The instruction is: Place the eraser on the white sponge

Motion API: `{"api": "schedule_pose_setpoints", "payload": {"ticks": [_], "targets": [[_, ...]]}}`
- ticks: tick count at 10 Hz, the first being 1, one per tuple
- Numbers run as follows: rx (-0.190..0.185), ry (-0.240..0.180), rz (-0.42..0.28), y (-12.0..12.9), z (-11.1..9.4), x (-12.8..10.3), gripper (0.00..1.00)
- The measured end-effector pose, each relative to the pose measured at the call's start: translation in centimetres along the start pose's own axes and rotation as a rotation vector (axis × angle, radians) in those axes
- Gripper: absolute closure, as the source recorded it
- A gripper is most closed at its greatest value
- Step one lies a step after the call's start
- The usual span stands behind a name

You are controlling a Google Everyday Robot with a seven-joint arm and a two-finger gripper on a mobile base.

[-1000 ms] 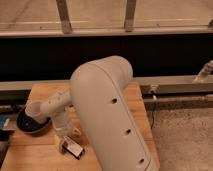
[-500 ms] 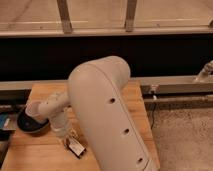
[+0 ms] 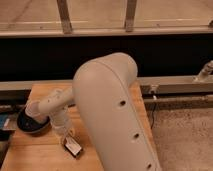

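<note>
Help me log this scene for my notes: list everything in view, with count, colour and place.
table: one, light wood, lower left.
bowl: one, dark, at the table's left edge.
eraser: one, dark with a white patch, just below the tool.
white sponge: none in view.
blue item: one, cut off at the far left edge.
ledge: one, pale, across the back above a dark band.
floor: speckled grey, right.
arm: one, cream, filling the centre foreground.
tool: one, cream, over the table's front left, beside the bowl.

Small dark-and-white eraser (image 3: pixel 75 149) at the tool (image 3: pixel 66 138), over the wooden table (image 3: pixel 35 152)
</note>
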Motion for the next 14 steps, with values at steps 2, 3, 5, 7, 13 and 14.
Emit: {"api": "schedule_pose_setpoints", "payload": {"ticks": [2,3,5,7,13,14], "targets": [[0.029,-0.067,0.009,-1.1,-4.0,-0.5,1.0],[0.047,-0.115,0.012,-2.2,-6.4,-1.1,1.0],[0.065,-0.183,0.028,-5.0,-8.9,-1.9,1.0],[0.057,-0.267,0.048,-7.8,-11.1,-3.0,1.0],[-0.037,-0.503,0.008,-12.0,-15.5,-7.9,1.0],[-0.047,-0.533,0.0,-12.4,-16.0,-8.1,1.0]]}}
